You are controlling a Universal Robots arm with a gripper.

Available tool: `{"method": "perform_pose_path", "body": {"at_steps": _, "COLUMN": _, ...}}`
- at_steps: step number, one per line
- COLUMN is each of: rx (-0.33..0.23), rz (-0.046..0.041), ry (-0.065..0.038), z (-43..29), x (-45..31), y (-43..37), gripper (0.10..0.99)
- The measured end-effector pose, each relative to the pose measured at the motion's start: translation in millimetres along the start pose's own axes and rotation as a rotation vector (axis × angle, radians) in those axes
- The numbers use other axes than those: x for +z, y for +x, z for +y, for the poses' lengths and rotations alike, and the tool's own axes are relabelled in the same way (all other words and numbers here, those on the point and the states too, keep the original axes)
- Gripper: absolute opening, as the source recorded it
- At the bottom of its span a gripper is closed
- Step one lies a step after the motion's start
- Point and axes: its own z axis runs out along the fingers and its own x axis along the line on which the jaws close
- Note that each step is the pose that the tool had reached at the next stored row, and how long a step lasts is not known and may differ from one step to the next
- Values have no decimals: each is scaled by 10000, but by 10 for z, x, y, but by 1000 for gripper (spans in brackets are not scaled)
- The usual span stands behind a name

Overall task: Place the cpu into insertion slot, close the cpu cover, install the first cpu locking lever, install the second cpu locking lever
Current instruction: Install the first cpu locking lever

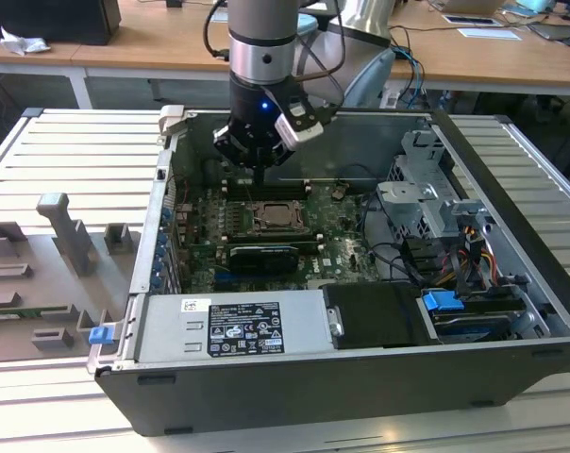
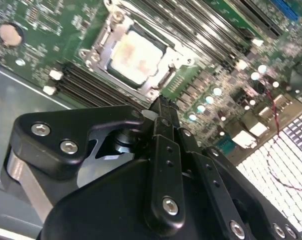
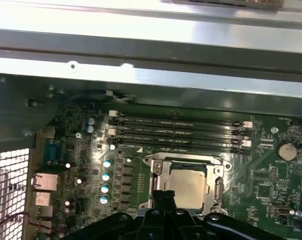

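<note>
The cpu (image 2: 132,56) lies flat in the insertion slot (image 1: 271,219), its pale metal face up; it also appears in the first wrist view (image 3: 189,187). The silver cpu cover (image 3: 185,163) lies down around the chip as a frame. My gripper (image 1: 259,176) hangs above the board, just beyond the socket's far edge and over the memory slots. Its black fingers (image 2: 163,111) are pressed together into one narrow tip with nothing between them. In the first wrist view the gripper (image 3: 163,198) hides the socket's near edge. How the locking levers sit is unclear.
Long memory slots (image 3: 176,132) run beside the socket, and a coin battery (image 3: 286,150) sits nearby. A black graphics card (image 1: 261,255), the power supply (image 1: 233,326) and a drive cage (image 1: 427,203) crowd the open case. A grey fixture (image 1: 49,274) lies at the exterior view's left.
</note>
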Motion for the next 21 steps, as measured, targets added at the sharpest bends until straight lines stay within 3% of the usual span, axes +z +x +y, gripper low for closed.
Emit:
{"method": "perform_pose_path", "body": {"at_steps": 11, "rx": 0, "rz": -14, "ry": -7, "z": 54, "x": 30, "y": 286, "gripper": 106}}
{"method": "perform_pose_path", "body": {"at_steps": 21, "rx": 1, "rz": -15, "ry": -7, "z": 232, "x": 90, "y": 310, "gripper": 106}}
